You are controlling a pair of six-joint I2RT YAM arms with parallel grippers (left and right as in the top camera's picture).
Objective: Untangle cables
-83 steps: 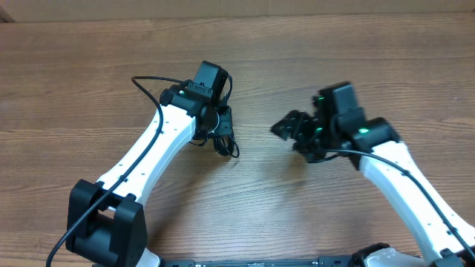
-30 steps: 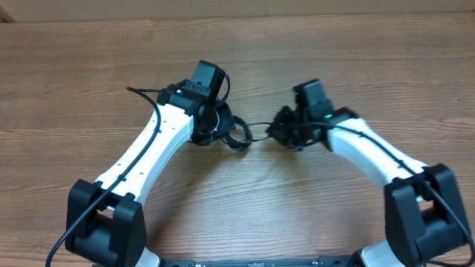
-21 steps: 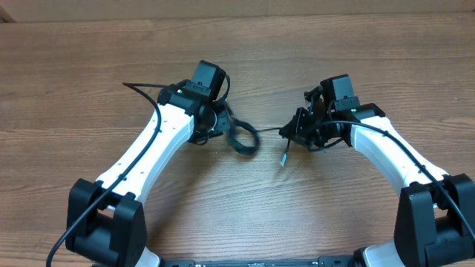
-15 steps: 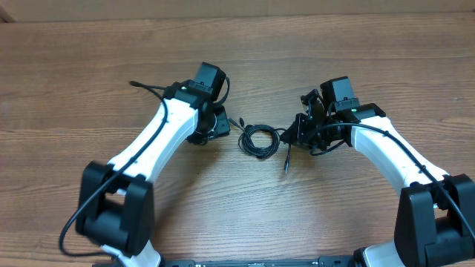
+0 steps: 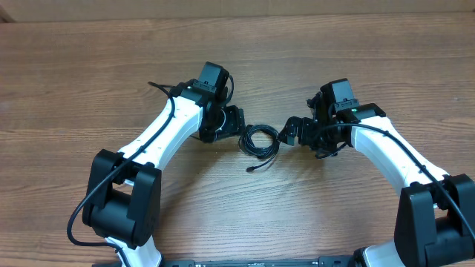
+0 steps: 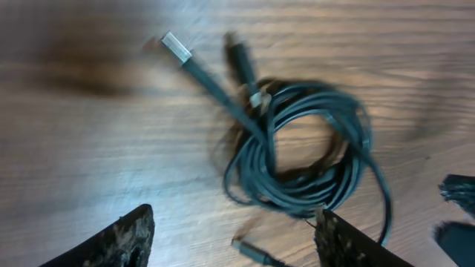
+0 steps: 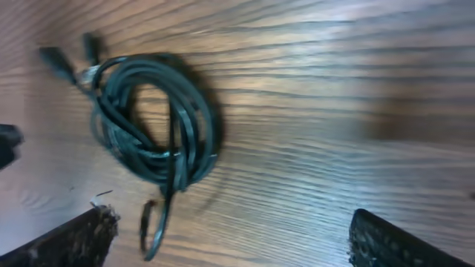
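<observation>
The cables (image 5: 260,139) lie on the wooden table as one small coil of thin black cord, right between my two grippers. A loose plug end (image 5: 252,169) trails toward the front. My left gripper (image 5: 236,123) stands open just left of the coil and holds nothing. The left wrist view has the cables (image 6: 289,199) beyond the open left gripper (image 6: 234,231), with two plugs sticking out at the top left. My right gripper (image 5: 300,136) is open just right of the coil. In the right wrist view the cables (image 7: 156,165) lie at the left, ahead of the open right gripper (image 7: 231,222).
The wooden table (image 5: 82,89) fills the view. Thicker black wires run along both white arms, one looping off the left arm (image 5: 159,87). The arm bases stand at the front left (image 5: 122,193) and front right (image 5: 438,215).
Both grippers have opened and let go of the cables. The stretched cord has dropped into a coil on the table between them. The left arm has shifted right, toward the coil.
</observation>
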